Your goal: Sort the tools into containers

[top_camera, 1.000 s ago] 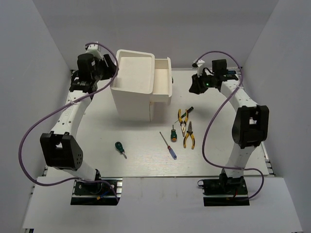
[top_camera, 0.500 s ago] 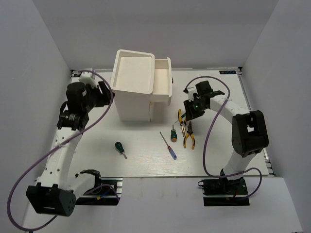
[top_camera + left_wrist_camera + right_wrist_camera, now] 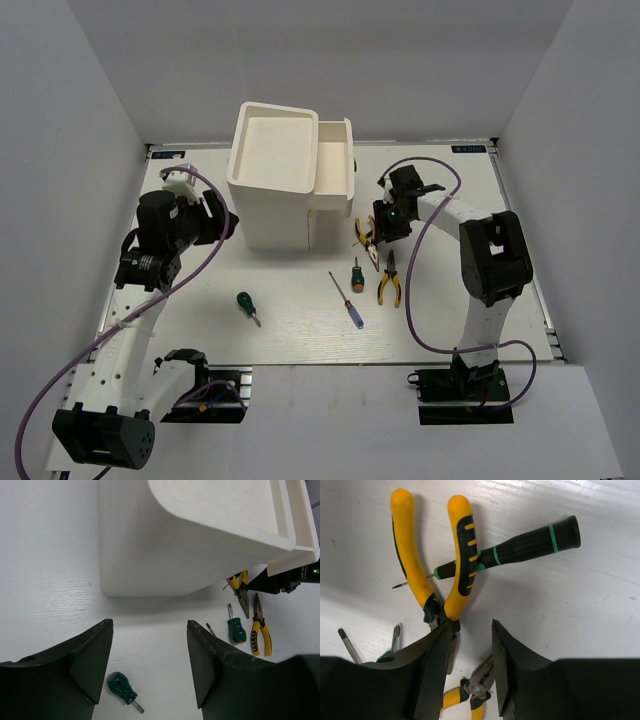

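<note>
The white cabinet (image 3: 270, 185) stands at the back with one drawer (image 3: 334, 168) pulled out to the right. My right gripper (image 3: 385, 226) is open and low over the upper pliers (image 3: 460, 555). Its left finger (image 3: 437, 655) lies at the pliers' pivot, and nothing is between the pads. A thin dark-handled screwdriver (image 3: 535, 540) lies under those handles. The second pliers (image 3: 389, 279) lie nearer. My left gripper (image 3: 150, 665) is open and empty, left of the cabinet (image 3: 165, 555), with a stubby green screwdriver (image 3: 120, 687) below it.
A second green-handled screwdriver (image 3: 355, 272) and a thin blue-handled screwdriver (image 3: 350, 303) lie in front of the cabinet, left of the second pliers. The white side walls close in the table (image 3: 300, 335) on both sides.
My right gripper came down from the back right onto the upper pliers. My left arm swung from behind the cabinet's left side forward and down.
</note>
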You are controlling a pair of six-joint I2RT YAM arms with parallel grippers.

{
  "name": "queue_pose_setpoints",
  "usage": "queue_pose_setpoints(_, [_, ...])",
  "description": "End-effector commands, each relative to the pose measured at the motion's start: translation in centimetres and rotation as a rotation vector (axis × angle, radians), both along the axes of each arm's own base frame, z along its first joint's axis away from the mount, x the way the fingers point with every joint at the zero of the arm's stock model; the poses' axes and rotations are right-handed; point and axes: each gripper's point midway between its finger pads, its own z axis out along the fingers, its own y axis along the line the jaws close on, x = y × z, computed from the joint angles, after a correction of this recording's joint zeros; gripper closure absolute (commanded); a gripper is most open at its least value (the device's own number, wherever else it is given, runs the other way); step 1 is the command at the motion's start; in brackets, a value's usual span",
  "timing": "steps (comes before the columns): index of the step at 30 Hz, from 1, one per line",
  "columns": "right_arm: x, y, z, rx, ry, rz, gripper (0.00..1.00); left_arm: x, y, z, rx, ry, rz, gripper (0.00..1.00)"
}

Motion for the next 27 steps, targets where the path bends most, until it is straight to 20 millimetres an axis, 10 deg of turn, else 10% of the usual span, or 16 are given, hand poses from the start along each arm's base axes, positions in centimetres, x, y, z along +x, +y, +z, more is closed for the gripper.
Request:
queue_pose_setpoints(1, [0.3,0.8,0.2,0.057,0.031,-0.079,0.56,-0.7,-0.6,0.3,-0.026,0.009,-0.024,0.29])
queue_pose_setpoints(11, [1.2,3.0,3.2,0.19,-0.021,-0.035,0.56,-0.3,-1.2,0.5,-0.051,0.002,-0.05,0.29])
queue_pose_setpoints(22, [3.4,1.4,-1.4,0.046,-0.029,-0.069,0.62,0.1,-1.6,0.2,-0.064,0.026,-0.063,0.32])
queue_pose_setpoints(27, [2.6,0.9,-0.4,0.045,-0.013,-0.059,0.97,-0.1,-2.6,-0.3,-0.082,0.049,-0.113,0.49])
